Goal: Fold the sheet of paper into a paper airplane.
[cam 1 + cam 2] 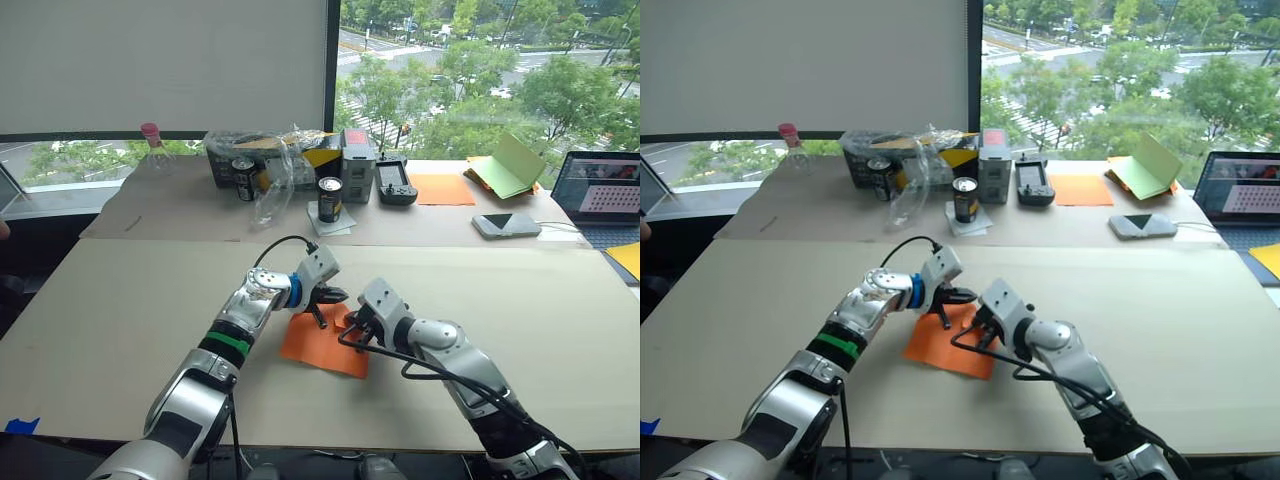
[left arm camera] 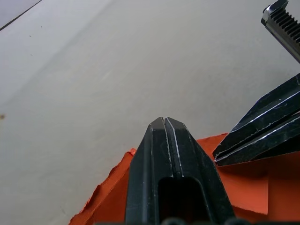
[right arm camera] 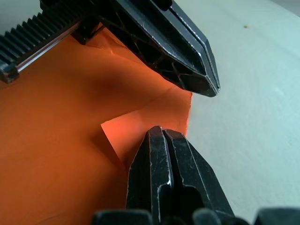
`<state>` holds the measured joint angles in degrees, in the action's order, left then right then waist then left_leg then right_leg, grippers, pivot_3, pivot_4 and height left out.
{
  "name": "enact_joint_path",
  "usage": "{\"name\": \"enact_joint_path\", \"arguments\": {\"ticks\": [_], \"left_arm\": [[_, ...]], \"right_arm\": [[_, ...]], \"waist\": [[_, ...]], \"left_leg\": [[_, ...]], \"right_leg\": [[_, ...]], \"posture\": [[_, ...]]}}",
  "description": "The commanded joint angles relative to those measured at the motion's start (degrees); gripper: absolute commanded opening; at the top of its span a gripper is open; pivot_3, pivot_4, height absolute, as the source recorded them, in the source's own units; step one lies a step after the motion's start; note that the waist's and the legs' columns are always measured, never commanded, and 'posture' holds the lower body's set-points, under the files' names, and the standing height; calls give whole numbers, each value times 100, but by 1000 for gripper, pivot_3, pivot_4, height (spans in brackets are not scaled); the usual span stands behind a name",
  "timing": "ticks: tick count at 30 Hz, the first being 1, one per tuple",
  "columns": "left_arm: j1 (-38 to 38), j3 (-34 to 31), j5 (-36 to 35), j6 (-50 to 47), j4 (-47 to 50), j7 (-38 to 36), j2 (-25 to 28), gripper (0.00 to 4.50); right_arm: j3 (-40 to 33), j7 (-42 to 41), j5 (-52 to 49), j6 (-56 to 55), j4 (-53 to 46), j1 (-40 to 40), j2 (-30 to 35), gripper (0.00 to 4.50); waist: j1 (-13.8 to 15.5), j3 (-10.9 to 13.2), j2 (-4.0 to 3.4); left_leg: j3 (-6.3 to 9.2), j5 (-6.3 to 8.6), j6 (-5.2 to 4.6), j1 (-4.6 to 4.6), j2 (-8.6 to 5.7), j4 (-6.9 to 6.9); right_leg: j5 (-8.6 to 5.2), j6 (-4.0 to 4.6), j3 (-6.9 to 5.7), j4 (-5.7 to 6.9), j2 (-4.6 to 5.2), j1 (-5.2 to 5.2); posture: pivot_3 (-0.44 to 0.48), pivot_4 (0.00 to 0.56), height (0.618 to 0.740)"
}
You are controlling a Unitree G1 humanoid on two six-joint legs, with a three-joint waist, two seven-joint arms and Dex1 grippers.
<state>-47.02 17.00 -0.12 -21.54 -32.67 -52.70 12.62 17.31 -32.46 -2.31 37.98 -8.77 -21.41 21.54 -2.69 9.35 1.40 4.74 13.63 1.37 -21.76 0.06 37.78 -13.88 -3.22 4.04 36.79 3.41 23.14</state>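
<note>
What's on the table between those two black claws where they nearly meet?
Between the left gripper and the right gripper lies a raised folded flap of the bright orange sheet of paper, seen in the right wrist view.

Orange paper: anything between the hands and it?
Nothing visible. The left hand has its shut fingers raised above the orange paper, and the right hand has its shut fingers down at the paper, on bare table.

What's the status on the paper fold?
Left gripper shut, right gripper shut, only the right tips on the sheet of paper. Sheet flat on the table, far corner flap folded over, no airplane yet. Nothing in the way.
</note>
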Motion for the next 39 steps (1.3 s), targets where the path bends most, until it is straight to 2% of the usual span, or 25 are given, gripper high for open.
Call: {"name": "enact_joint_path", "arguments": {"ticks": [1,8,16,20,25,29,30,32,33,37,38,39], "left_arm": [[54,138,235,318,-138,145,25,0],[-54,-26,304,530,-635,525,-72,0],[-355,-566,183,819,-1376,743,334,0],[-511,-1235,-326,604,-1390,867,321,0],[-370,-1724,-908,-139,-549,328,809,0],[94,-1841,-1453,-1451,672,-106,1244,0],[212,-1907,-1577,-1756,946,-51,1294,539],[358,-1989,-1724,-2121,1306,75,1332,1091],[502,-2021,-1819,-2294,1579,147,1315,1524],[934,-1957,-1872,-2368,2172,529,1121,2878],[965,-1998,-1906,-2427,2197,654,1045,3161],[986,-2035,-1954,-2499,2211,740,982,3161]], "right_arm": [[160,-15,33,363,138,205,-5,42],[162,-15,16,481,39,227,40,42],[181,-97,29,451,93,175,116,42],[225,-153,23,402,175,87,88,42],[370,-236,114,96,253,33,44,42],[422,-271,147,73,358,-24,-26,42],[434,-283,158,56,394,-46,-48,0],[439,-298,170,41,423,-62,-67,0],[459,-314,186,-1,466,-90,-75,0],[491,-360,222,-136,565,-158,-108,0],[491,-367,222,-142,572,-160,-110,0],[491,-371,224,-150,582,-164,-112,0]], "waist": [[9,0,0],[22,-1,0],[-17,-1,0],[-9,-1,1],[-65,1,4],[-129,1,3],[-136,1,3],[-130,1,3],[-130,1,3],[-130,1,3],[-123,1,4],[-120,1,4]], "left_leg": [[0,0,0,-1,0,0],[0,0,0,8,-1,0],[0,0,0,13,1,-1],[-1,0,0,10,0,1],[1,0,0,2,3,-1],[2,0,0,5,3,-3],[1,0,0,6,3,-3],[2,0,0,11,4,-3],[4,0,0,12,4,-2],[2,0,0,18,10,-2],[2,0,0,18,10,-3],[2,0,0,19,10,-2]], "right_leg": [[1,2,0,0,0,0],[-2,-3,0,-1,2,-9],[-3,-4,0,3,-2,-6],[-2,-4,0,1,1,-7],[-2,-3,-1,9,-3,7],[-1,-1,0,13,-1,5],[-1,-1,0,13,-1,4],[-1,-1,0,19,-1,2],[-1,-1,0,22,-1,2],[0,0,0,23,-4,2],[0,2,0,23,-4,2],[5,9,0,23,-4,1]], "posture": [[0,150,732],[0,150,732],[0,150,732],[0,150,732],[0,150,732],[0,150,732],[0,150,732],[0,150,732],[0,150,732],[0,150,732],[0,150,732],[0,150,732]]}}
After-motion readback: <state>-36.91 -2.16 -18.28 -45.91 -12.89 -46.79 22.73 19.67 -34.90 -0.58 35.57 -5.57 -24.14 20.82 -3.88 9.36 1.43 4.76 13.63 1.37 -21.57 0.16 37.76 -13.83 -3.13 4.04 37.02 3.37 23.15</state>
